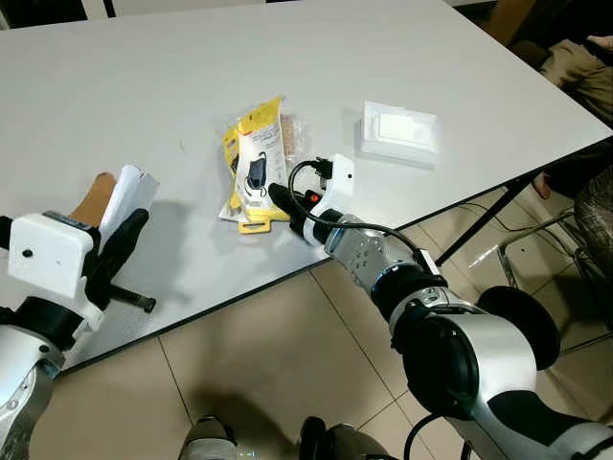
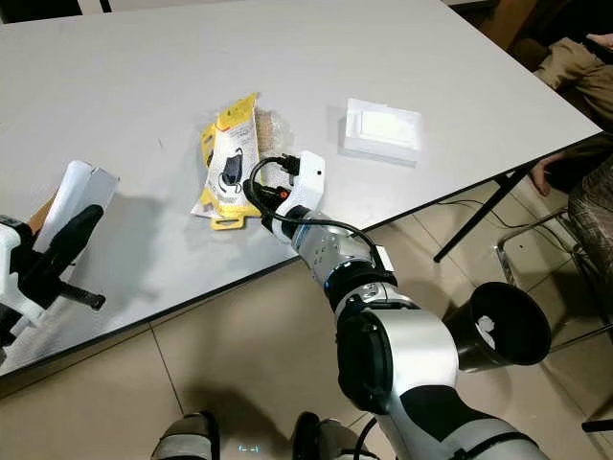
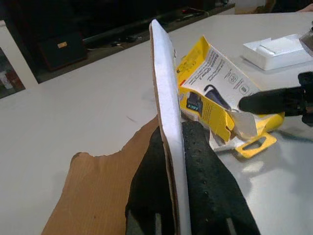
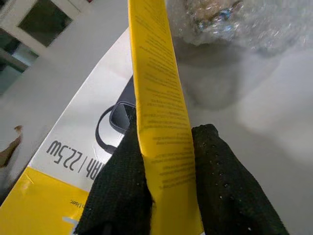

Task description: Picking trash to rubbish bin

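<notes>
Reaching forward and inward over the near edge of the white table [image 1: 144, 77], the right arm holds its forearm low and nearly level, with the right gripper [image 1: 281, 201] at the near end of a yellow package [image 1: 257, 163]. In the right wrist view its two black fingers [image 4: 230, 186] are pinched on a yellow flap of that package, one finger on each side. The package is held tilted up near the middle of the table, with a crumpled clear wrapper [image 1: 295, 136] just behind it. A white box [image 1: 399, 132] sits on the table to the right, apart from the package.

The left arm is raised at the table's near left corner, wrist bent upward. The left gripper [image 3: 178, 161] is clamped on a white card [image 3: 166, 112] held upright on its edge, one finger on each side. A torn piece of brown cardboard [image 3: 98, 186] is held up with it.
</notes>
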Available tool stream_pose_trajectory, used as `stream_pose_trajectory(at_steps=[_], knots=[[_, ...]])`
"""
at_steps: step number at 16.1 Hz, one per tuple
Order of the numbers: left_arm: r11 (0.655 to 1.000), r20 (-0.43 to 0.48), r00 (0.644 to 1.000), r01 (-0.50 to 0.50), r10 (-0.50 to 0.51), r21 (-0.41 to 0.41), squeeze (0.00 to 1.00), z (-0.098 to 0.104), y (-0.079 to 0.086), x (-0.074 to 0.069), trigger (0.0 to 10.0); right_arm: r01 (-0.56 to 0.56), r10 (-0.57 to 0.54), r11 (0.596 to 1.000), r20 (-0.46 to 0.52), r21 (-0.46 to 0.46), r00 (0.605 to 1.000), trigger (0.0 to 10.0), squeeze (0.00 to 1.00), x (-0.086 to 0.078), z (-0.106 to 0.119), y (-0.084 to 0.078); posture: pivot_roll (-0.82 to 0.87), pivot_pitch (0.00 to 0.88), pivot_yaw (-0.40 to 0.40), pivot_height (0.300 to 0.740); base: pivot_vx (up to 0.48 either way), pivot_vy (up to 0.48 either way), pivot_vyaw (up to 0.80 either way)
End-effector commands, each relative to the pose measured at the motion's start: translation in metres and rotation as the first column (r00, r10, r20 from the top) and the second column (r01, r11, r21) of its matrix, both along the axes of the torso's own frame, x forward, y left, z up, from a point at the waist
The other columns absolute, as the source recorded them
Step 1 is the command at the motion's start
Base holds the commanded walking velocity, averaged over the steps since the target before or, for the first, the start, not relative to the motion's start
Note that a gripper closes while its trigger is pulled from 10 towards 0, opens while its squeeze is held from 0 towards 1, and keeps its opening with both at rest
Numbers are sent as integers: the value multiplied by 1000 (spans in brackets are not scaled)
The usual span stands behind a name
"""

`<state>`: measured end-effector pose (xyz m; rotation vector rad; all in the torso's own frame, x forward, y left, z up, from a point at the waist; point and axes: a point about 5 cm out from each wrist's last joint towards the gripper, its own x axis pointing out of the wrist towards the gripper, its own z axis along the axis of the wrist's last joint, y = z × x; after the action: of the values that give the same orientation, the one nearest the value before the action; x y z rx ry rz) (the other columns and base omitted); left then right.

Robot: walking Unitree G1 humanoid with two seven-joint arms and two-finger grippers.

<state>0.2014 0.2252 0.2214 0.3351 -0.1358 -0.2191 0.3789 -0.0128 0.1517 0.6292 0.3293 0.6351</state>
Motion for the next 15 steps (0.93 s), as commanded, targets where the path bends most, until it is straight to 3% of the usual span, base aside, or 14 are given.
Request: stream_pose_trajectory(at_steps=[1,4,7,10,11,14,15], knots=[[1000,-6,1000,12,-12,2,0,-1,-1,1,0,-32,30,999,34,38,999,0,0,1,10,6,367,175,-167,740,0,0,0],[1000,15,1000,3,-3,0,0,-1,0,9,0,-132,119,985,118,108,986,0,0,0,29,17,353,136,-163,740,0,0,0],[1000,36,999,12,-12,-17,0,0,-2,18,0,-109,83,984,177,143,981,0,0,5,42,12,329,111,-159,740,0,0,0],[996,46,997,60,-57,-67,0,-7,-17,29,0,-55,24,994,311,89,950,0,0,13,52,-8,276,78,-153,740,0,0,0],[993,46,996,74,-71,-89,0,-10,-23,30,0,-26,-11,994,331,109,944,0,0,14,52,-18,263,73,-149,740,0,0,0],[987,45,994,102,-97,-122,0,-17,-35,35,0,47,-55,998,438,29,897,0,0,14,48,-49,215,50,-136,740,0,0,0],[985,47,994,107,-102,-132,0,-18,-37,37,0,63,-77,997,461,46,884,0,0,13,50,-60,198,44,-131,740,0,0,0]])
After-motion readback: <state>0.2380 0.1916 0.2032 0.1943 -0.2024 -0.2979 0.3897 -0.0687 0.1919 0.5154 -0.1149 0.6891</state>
